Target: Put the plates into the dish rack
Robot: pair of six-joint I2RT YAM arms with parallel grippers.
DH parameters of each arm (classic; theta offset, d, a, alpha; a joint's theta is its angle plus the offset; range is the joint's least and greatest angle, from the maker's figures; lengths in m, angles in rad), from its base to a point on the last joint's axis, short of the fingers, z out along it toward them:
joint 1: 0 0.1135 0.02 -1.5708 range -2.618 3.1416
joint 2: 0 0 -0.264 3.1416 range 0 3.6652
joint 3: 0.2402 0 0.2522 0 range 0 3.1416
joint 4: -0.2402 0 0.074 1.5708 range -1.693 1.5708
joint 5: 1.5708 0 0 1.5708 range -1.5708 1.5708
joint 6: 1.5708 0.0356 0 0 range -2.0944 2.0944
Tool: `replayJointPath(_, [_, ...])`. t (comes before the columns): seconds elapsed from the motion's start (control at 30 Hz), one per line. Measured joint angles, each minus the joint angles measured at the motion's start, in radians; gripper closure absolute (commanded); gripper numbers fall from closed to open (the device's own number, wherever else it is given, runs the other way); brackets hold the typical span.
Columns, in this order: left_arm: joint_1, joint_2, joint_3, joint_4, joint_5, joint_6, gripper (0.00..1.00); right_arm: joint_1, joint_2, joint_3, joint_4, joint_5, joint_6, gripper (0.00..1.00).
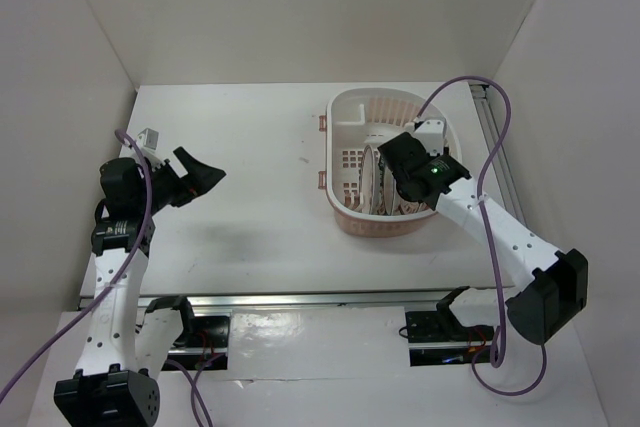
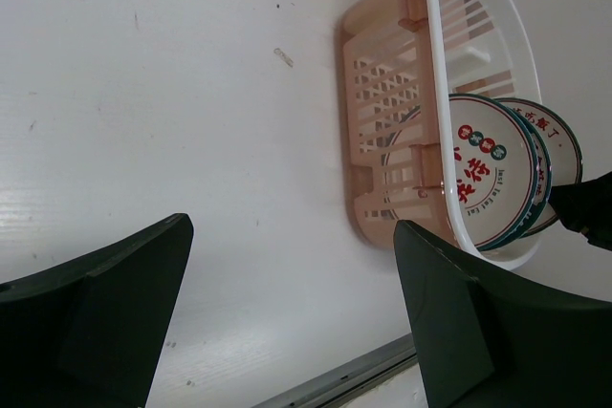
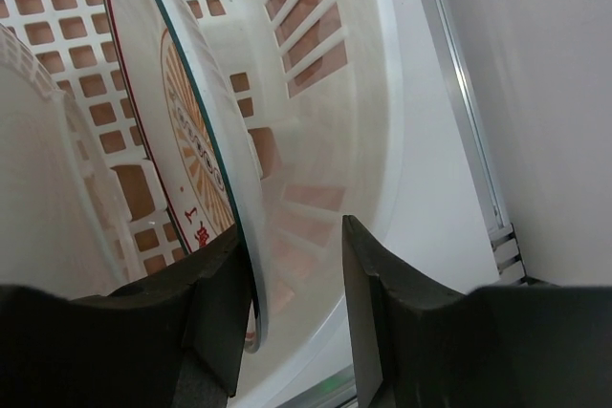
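Note:
The white dish rack [image 1: 345, 107] with a peach base stands at the right of the table. Plates [image 1: 372, 185] stand on edge in its near end. The left wrist view shows a plate with red marks and a dark blue-green rim [image 2: 488, 174], and another [image 2: 553, 136] behind it. My right gripper [image 1: 388, 169] reaches into the rack. In the right wrist view it [image 3: 292, 236] is open around a blue-green plate edge [image 3: 215, 131], which lies against the left finger. The orange sunburst plate [image 3: 191, 145] stands just beyond. My left gripper [image 1: 195, 177] is open and empty above the table's left.
The rack [image 2: 478, 7] has small peach side tabs [image 1: 323, 123]. Its slotted wall [image 3: 316, 26] is close on the right of my right gripper. A metal rail [image 1: 495, 137] runs along the table's right edge, and white walls enclose the table.

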Motion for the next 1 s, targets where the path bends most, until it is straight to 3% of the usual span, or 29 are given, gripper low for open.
replayJointPath(0.3, [0.008, 0.000, 0.000, 0.000, 0.004, 0.000, 0.00, 0.022, 0.000, 0.034, -0.027, -0.008, 0.030, 0.52])
replayJointPath(0.67, [0.019, 0.000, 0.000, 0.000, 0.011, 0.000, 0.00, 0.043, -0.001, 0.054, -0.096, -0.048, 0.092, 0.27])
replayJointPath(0.77, [0.019, 0.000, 0.000, 0.000, 0.013, 0.000, 0.00, 0.056, -0.011, 0.076, -0.114, -0.058, 0.111, 0.00])
replayJointPath(1.0, [0.019, 0.003, 0.000, 0.000, 0.023, 0.000, 0.00, 0.071, -0.067, 0.211, -0.169, -0.086, 0.128, 0.00])
